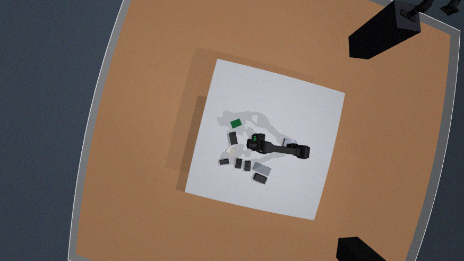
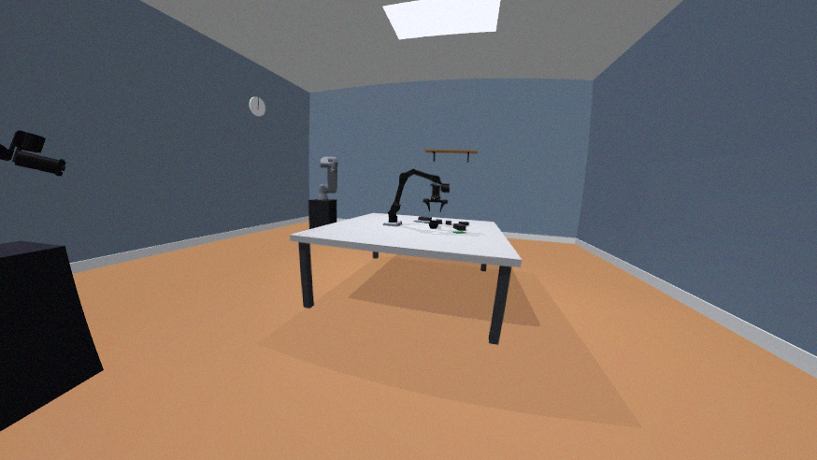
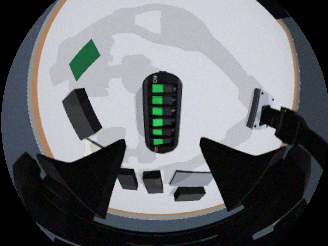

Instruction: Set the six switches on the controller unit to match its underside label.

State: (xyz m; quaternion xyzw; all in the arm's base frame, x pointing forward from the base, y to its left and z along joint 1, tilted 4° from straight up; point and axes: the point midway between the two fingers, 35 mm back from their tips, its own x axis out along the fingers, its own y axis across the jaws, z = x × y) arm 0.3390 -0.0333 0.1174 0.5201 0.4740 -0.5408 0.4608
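The dark grey controller unit (image 1: 255,135) (image 2: 434,224) (image 3: 178,112) sits on the bench (image 1: 292,97) (image 2: 354,235) with its switch side up. In the wrist view it stands upright in the picture, its six rockers showing green halves on the left and dark halves on the right. Which end of each rocker is down is too small to tell. The label underneath is hidden. My gripper (image 2: 435,209) (image 3: 163,142) is open and empty, pointing down above the bench, with its fingertips either side of the unit's lower end in the wrist view, clear above it.
A green board (image 1: 235,123) (image 3: 84,59), a dark block (image 1: 233,138) (image 3: 81,114) and a cream piece (image 1: 230,149) lie beyond the unit. Several small dark blocks, a grey plate (image 1: 261,168) (image 3: 191,177) and another dark block (image 1: 259,178) (image 3: 189,194) lie to one side.
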